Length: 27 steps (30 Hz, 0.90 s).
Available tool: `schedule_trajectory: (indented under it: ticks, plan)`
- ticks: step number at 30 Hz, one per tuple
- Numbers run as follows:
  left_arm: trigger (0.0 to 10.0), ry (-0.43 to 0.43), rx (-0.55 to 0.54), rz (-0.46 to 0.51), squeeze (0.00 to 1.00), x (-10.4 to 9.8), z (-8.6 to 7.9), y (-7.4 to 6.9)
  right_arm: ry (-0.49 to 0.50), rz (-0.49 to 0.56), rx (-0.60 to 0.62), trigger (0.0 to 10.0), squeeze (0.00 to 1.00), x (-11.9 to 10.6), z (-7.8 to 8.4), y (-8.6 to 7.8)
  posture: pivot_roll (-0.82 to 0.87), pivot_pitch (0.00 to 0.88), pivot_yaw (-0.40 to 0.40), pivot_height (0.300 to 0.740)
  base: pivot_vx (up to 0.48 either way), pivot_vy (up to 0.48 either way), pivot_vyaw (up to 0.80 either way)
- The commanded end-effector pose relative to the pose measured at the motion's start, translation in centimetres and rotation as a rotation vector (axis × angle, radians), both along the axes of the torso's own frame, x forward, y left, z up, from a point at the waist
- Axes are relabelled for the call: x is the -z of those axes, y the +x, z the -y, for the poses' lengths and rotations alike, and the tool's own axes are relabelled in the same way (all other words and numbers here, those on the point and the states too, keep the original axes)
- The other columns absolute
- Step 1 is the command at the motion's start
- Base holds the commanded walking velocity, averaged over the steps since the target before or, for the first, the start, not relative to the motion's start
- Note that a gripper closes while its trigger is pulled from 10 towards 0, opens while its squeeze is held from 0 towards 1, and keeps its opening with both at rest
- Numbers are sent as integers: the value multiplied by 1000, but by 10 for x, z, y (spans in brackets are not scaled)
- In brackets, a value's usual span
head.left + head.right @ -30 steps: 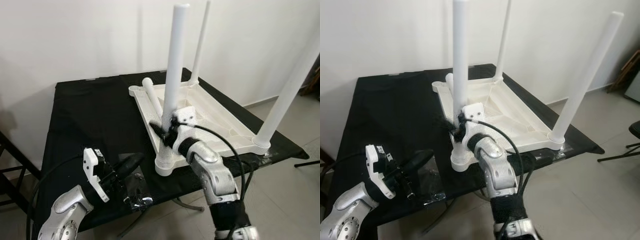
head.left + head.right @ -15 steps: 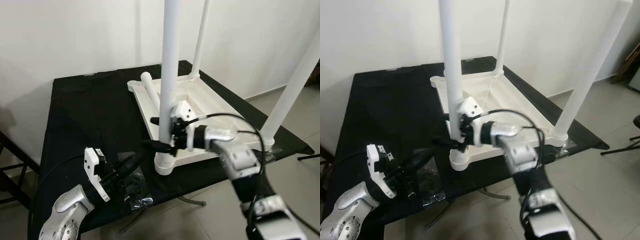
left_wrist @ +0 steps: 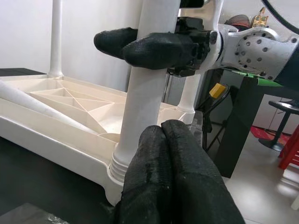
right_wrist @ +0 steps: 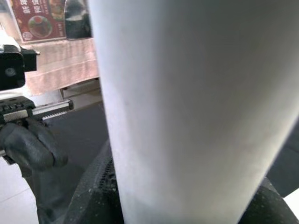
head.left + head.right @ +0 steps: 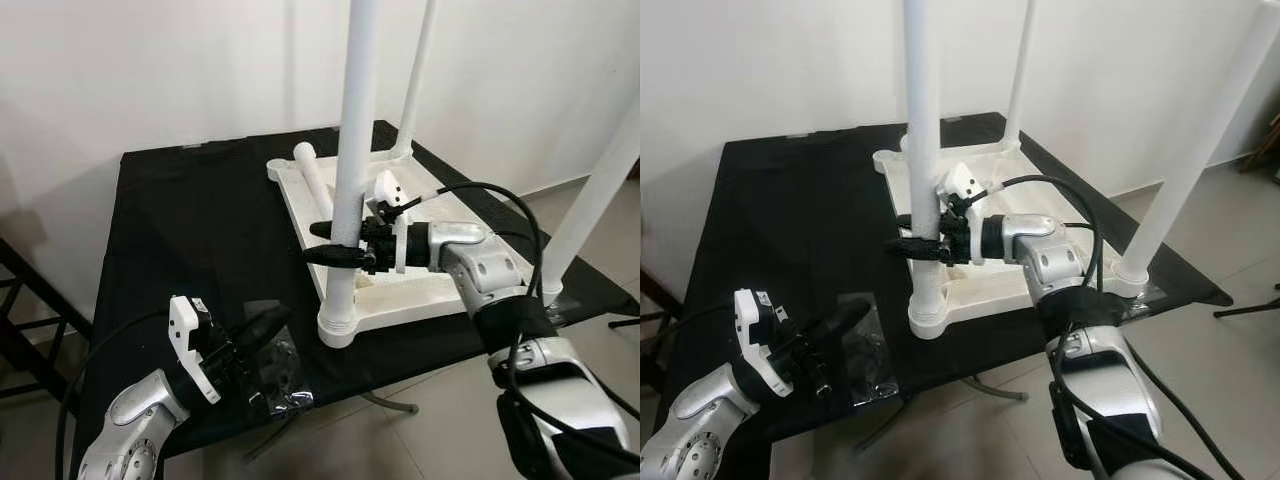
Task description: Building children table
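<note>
since a second ago your right arm has swung out to the side, so the right gripper [image 5: 338,243] now reaches across and clamps the near leg [image 5: 352,170] low down. head views: that leg stands upright in the tabletop [image 5: 985,205], upturned on the black table [image 5: 190,225]. left wrist view: left gripper [image 3: 174,184] pinched shut, empty, just short of the leg's socket. right wrist view: the leg sits between the fingers.
</note>
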<state>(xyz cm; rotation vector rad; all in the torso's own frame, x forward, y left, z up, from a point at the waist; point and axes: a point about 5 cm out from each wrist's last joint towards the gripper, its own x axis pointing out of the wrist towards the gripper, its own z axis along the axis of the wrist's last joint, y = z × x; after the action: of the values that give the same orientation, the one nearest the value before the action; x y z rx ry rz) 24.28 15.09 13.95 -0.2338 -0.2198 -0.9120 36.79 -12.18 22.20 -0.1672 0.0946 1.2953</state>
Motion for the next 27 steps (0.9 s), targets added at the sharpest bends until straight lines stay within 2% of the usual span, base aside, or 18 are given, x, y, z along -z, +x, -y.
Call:
schedule_trajectory:
  ticks: [1, 8, 10, 11, 12, 13, 14, 15, 16, 17, 19, 20, 22, 25, 27]
  plan:
    - [10000, 0, 3, -11, 0, 2, 2, 0, -29, -18, 14, 0, 0, 8, 7, 2, 35, 0, -15, 740, 0, 0, 0]
    - [10000, -1, 5, -12, 0, 2, 1, -1, -31, -13, 114, 0, 0, 14, 15, 6, 31, 0, -12, 740, 0, 0, 0]
    - [10000, -1, 6, -12, 0, 2, 1, -2, -14, -18, 189, 0, 0, 18, 15, 7, 29, 0, -16, 740, 0, 0, 0]
    - [10000, -3, 3, -12, 0, 1, -1, -3, 63, -44, 504, 0, 0, 42, -4, 3, 14, 18, -10, 740, 0, 0, 0]
    - [10000, -5, 2, -11, 0, 0, -2, -3, 109, -81, 764, 0, 0, 58, -9, -5, 14, 18, -10, 740, 0, 0, 0]
    - [10000, -7, 1, -11, 0, -1, -3, -3, 112, -181, 866, 0, 0, 83, -23, -29, 11, 25, 3, 740, 0, 0, 0]
    - [10000, -8, 5, -14, 0, -1, -4, -3, 151, -266, 887, 0, 0, 97, -43, -58, 11, 25, 3, 740, 0, 0, 0]
    - [10000, -8, 5, -14, 0, -1, -4, -3, 151, -266, 887, 0, 0, 97, -43, -58, 11, 25, 3, 740, 0, 0, 0]
    - [10000, -4, 11, -15, 0, -1, -4, -3, 120, -242, 836, 0, 0, 97, -52, -63, 2, 18, 13, 740, 0, 0, 0]
    - [10000, -1, 16, -15, 0, -1, -4, -3, 95, -211, 808, 0, 0, 96, -56, -62, 2, 18, 13, 740, 0, 0, 0]
    - [10000, 2, 23, -20, 0, 0, -4, -2, 98, -170, 850, 0, 0, 90, -50, -50, 2, 15, 18, 740, 0, 0, 0]
    - [10000, 2, 23, -20, 0, 0, -4, -2, 98, -170, 850, 0, 0, 90, -50, -50, 2, 15, 18, 740, 0, 0, 0]
    - [10000, 3, 29, -22, 0, 0, -4, -1, 110, -154, 883, 0, 0, 83, -45, -39, 5, 12, 10, 740, 0, 0, 0]
    - [10000, 1, 27, -22, 0, 0, -4, -1, 114, -150, 877, 0, 0, 78, -46, -37, 4, 12, 11, 740, 0, 0, 0]
    - [10000, -2, 18, -20, 0, 0, -5, -1, 104, -144, 870, 10000, 0, 74, -49, -41, 4, 10, 13, 740, 0, 0, 0]
